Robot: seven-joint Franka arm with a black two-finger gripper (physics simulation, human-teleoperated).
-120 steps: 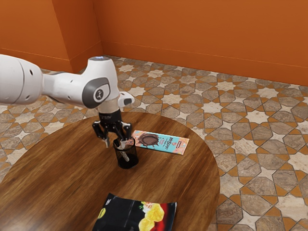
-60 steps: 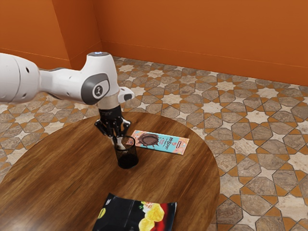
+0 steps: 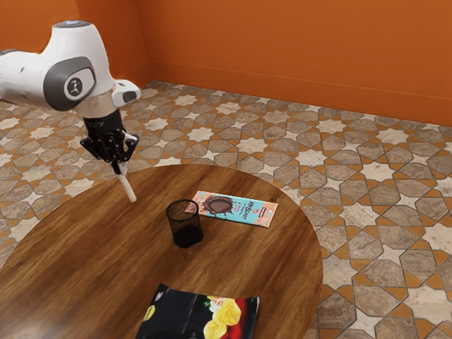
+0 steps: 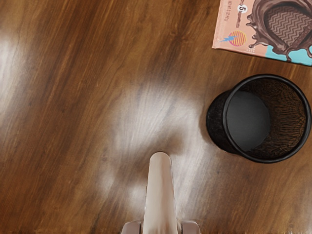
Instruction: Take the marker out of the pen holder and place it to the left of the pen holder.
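Note:
Out over the table's far left part in the exterior view, my gripper (image 3: 121, 169) is shut on the pale marker (image 3: 128, 189), which slants down from the fingertips. The black mesh pen holder (image 3: 186, 224) stands upright on the wood, to the exterior view's right of the marker and apart from it. From the wrist, the marker (image 4: 160, 195) extends from between the two fingertips of my gripper (image 4: 161, 228). The inside of the pen holder (image 4: 223, 119) shows its bare bottom. Whether the marker's tip touches the table cannot be told.
A chocolate bar in a pink and blue wrapper (image 3: 244, 210) lies just behind the pen holder, its corner (image 4: 234, 36) close by in the wrist view. A black snack bag (image 3: 180, 314) rests near the front of the round wooden table (image 3: 92, 261).
My hand has moved from over the pen holder toward the exterior view's left, carrying the marker out of it. The pen holder, chocolate bar and bag have stayed put.

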